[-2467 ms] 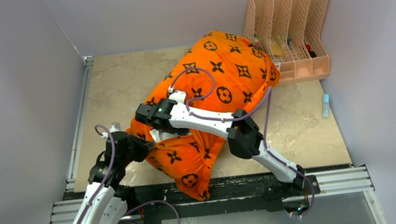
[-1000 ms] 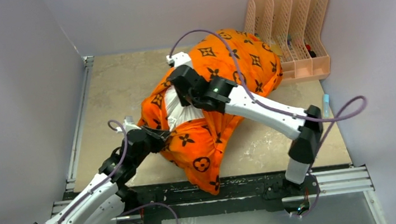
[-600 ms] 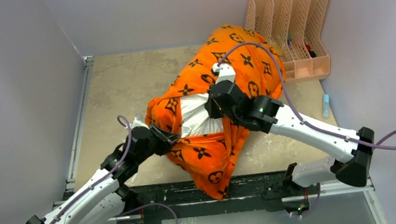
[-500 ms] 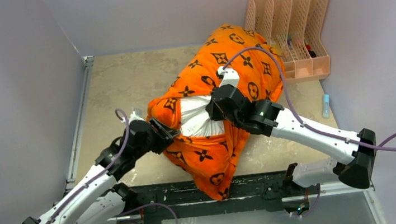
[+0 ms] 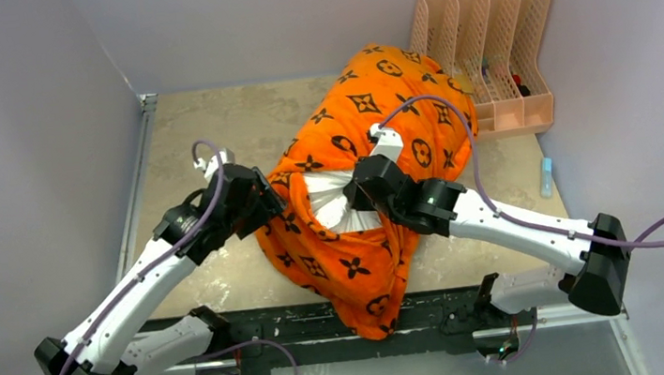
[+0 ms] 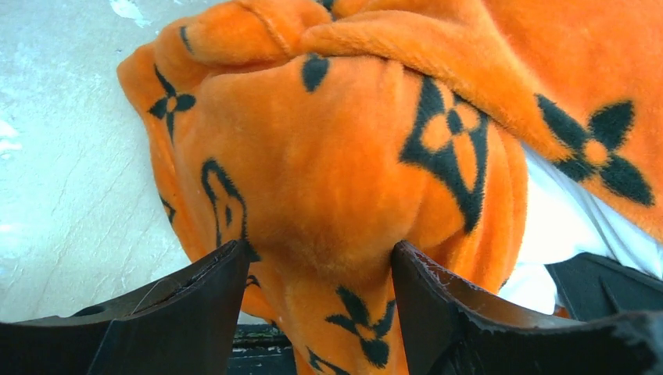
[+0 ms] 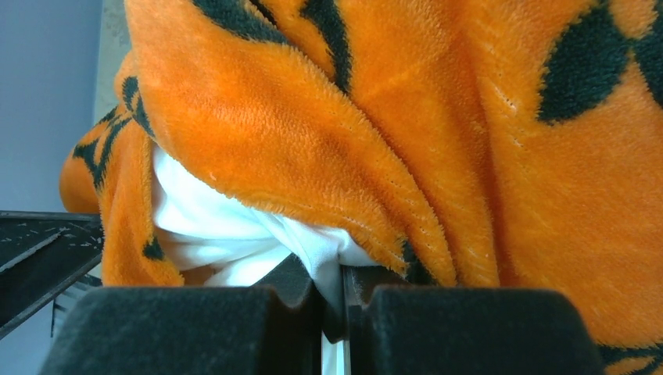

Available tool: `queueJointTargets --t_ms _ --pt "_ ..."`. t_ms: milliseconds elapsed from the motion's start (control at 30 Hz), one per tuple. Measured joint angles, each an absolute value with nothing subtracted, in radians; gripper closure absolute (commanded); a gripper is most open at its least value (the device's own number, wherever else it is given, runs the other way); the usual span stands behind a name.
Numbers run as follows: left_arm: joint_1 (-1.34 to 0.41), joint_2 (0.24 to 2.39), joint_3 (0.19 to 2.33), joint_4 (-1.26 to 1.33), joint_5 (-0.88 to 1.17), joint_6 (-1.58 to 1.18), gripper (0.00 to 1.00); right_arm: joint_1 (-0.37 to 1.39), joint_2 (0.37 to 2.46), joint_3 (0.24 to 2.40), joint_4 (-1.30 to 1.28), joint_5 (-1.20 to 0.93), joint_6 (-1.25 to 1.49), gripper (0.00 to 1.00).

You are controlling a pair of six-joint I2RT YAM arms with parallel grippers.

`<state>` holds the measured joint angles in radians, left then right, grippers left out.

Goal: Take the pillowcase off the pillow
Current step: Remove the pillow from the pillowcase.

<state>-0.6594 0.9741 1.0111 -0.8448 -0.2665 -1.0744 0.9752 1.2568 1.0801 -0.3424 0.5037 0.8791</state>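
The orange pillowcase with black motifs lies bunched across the middle of the table, and its near end hangs over the front rail. The white pillow shows through the case's opening. My right gripper is shut on a pinch of the pillow's white cloth, and its jaws meet on it under an orange fold. My left gripper sits at the left side of the opening. Its fingers stand wide apart around a bulge of pillowcase.
A peach file rack holding small items stands at the back right, touching the pillowcase's far end. A small light-blue object lies by the right wall. Grey walls close in the left, back and right. A black rail runs along the front.
My left gripper has opened, let go of the pillowcase edge and swung up and away from the front rail. My right gripper now pinches the pillow. More orange cloth hangs over the front.
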Motion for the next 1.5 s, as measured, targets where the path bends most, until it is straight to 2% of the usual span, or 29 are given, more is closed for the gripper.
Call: queueJointTargets --t_ms 367,667,700,767,833,900,1067,1300,1400,1500 --pt "-0.662 1.048 1.219 -0.902 -0.196 -0.979 0.33 0.978 1.288 1.091 -0.321 0.505 0.875 1.00" --pt "-0.722 1.192 1.248 -0.979 -0.230 -0.926 0.36 0.987 1.303 1.101 -0.313 0.511 0.870 1.00" --pt "-0.728 1.207 1.249 -0.981 -0.236 -0.922 0.39 0.988 1.303 1.101 -0.313 0.513 0.869 1.00" --pt "-0.742 1.237 1.258 -0.986 -0.242 -0.914 0.56 0.990 1.303 1.101 -0.313 0.515 0.867 1.00" --pt "-0.755 1.269 1.274 -0.989 -0.256 -0.905 0.80 0.991 1.303 1.101 -0.313 0.517 0.863 1.00" --pt "-0.766 1.282 1.277 -0.994 -0.284 -0.898 1.00 0.993 1.303 1.102 -0.316 0.526 0.863 1.00" --pt "-0.782 1.254 1.262 -1.062 -0.407 -0.956 1.00 0.995 1.316 1.146 -0.372 0.530 0.866 1.00" --pt "-0.763 1.085 1.074 -1.077 -0.486 -1.143 1.00 0.995 1.349 1.237 -0.468 0.524 0.875 1.00" --pt "-0.710 1.040 1.045 -1.050 -0.476 -1.189 1.00 0.995 1.349 1.248 -0.488 0.522 0.885 1.00" --pt "-0.585 0.999 1.019 -1.005 -0.419 -1.180 1.00 0.994 1.349 1.253 -0.487 0.523 0.896 1.00"
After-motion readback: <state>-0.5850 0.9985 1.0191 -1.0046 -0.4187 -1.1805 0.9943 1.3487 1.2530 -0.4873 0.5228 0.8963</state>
